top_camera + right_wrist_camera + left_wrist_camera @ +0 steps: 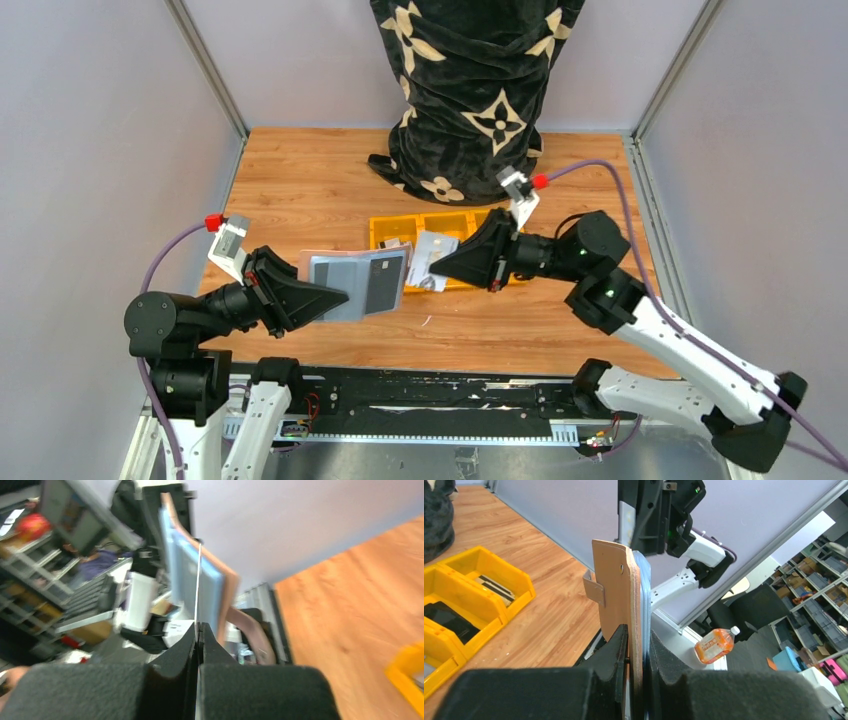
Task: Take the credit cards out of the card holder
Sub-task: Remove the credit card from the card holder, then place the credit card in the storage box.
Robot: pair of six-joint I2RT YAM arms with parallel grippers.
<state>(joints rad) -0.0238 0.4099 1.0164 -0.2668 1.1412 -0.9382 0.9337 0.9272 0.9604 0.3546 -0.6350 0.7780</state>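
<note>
Nearest to me, my left gripper (pixel 638 630) is clamped shut on the holder (pixel 614 590), in the air over the table (pixel 300 190), at about 8 o'clock from its centre, with blue-grey cards (pixel 644 595) inside. I think the danger is here: these jaws press the cards too, so a pull may drag the holder loose or bring several cards together. Its long axis runs from 9 to 3 o'clock, mouth toward 3. There my right gripper (pixel 198 626) is closed on one thin card (pixel 199 580), by its edge only, so it may slip. Beyond, at 12 o'clock, is the tray (pixel 519 600).
</note>
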